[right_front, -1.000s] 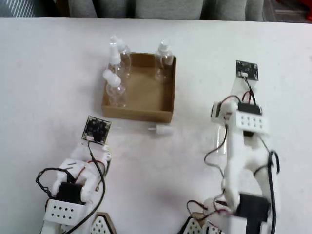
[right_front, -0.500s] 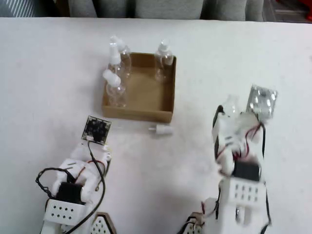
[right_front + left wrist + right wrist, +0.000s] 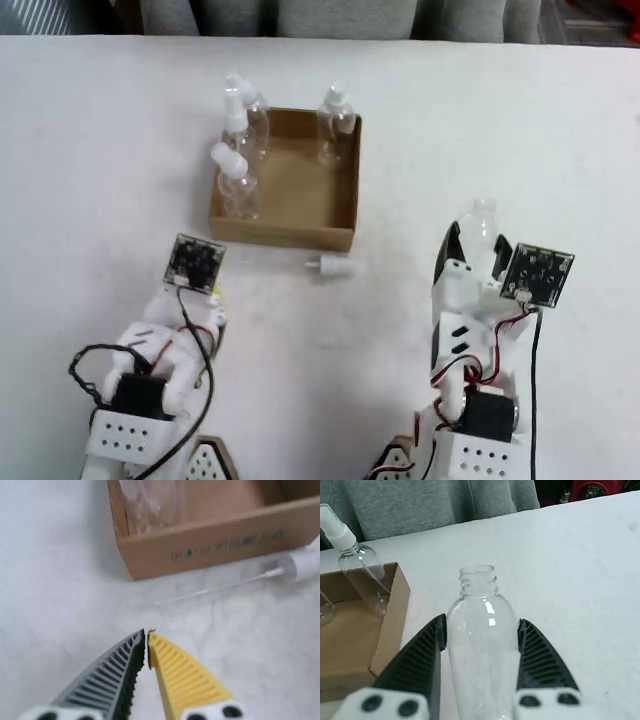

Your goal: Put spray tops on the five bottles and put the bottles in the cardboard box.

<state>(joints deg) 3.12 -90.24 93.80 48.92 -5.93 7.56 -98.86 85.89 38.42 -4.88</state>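
Cardboard box (image 3: 285, 236) sits mid-table (image 3: 100, 150), toward the far side. In it, three capped bottles (image 3: 237, 185) crowd the left wall and a fourth capped bottle (image 3: 337, 125) stands in the far right corner. A loose spray top (image 3: 332, 267) lies on the table just before the box's near right corner. Uncapped bottle (image 3: 480, 222) stands upright right of the box, nearer, between the right gripper's (image 3: 481, 621) fingers. Left gripper (image 3: 147, 634) is before the box's near left corner, apart from it.

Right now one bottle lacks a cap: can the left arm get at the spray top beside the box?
Probably yes: the spray top lies on bare table, nothing between it and the left gripper.
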